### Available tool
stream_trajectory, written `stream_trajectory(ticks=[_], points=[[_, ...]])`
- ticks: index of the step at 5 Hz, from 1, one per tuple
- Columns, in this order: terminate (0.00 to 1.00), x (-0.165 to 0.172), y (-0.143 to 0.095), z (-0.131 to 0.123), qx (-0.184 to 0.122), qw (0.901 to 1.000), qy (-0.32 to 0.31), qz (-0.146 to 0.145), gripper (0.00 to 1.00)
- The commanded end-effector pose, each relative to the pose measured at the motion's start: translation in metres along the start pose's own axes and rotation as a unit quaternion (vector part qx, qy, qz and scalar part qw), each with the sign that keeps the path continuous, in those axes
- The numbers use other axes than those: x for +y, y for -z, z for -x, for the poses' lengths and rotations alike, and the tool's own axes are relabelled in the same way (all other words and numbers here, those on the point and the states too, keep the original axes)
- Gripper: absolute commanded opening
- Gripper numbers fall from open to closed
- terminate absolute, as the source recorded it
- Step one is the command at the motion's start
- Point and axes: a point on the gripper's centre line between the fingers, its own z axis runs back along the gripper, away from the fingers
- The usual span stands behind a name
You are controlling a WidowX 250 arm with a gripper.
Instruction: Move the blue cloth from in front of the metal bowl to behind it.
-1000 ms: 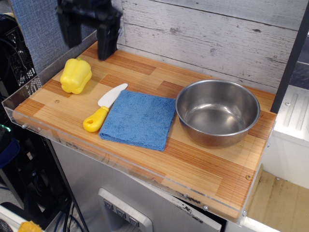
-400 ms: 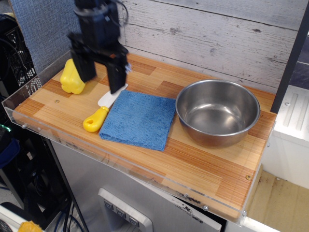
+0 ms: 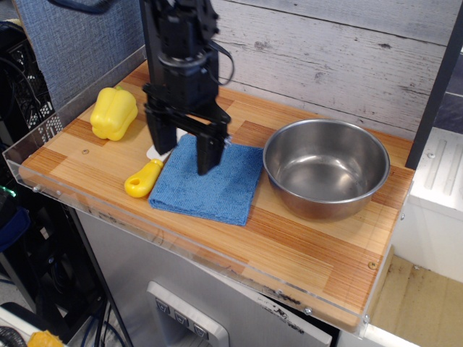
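Note:
The blue cloth [image 3: 217, 184] lies flat on the wooden board, just left of the metal bowl [image 3: 326, 168]. The bowl is shiny, deep and empty, at the right of the board. My black gripper [image 3: 186, 153] hangs over the cloth's upper left part. Its two fingers point down and stand apart, open and holding nothing. One finger [image 3: 210, 155] is over the cloth, the other [image 3: 160, 139] over the cloth's left edge. I cannot tell if the tips touch the cloth.
A yellow toy pepper [image 3: 113, 113] sits at the board's left. A toy knife with a yellow handle [image 3: 143, 178] lies beside the cloth's left edge, its white blade mostly hidden behind my gripper. A whitewashed plank wall [image 3: 325, 50] stands behind the board. A clear lip [image 3: 166, 231] edges the front.
My gripper has moved from the back left corner, forward and to the right, and come down over the cloth. The cloth, bowl, knife and pepper have not moved.

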Motion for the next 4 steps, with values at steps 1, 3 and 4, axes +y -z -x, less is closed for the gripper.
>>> stream_trajectory(ticks=[1, 3, 4], points=[[0.0, 0.002, 0.011, -0.004, 0.015, 0.9994, 0.009, -0.03, 1.0], [0.0, 0.006, 0.02, 0.003, 0.014, 0.9987, 0.017, -0.046, 1.0], [0.0, 0.009, 0.022, 0.006, -0.007, 0.9979, 0.034, -0.054, 1.0]])
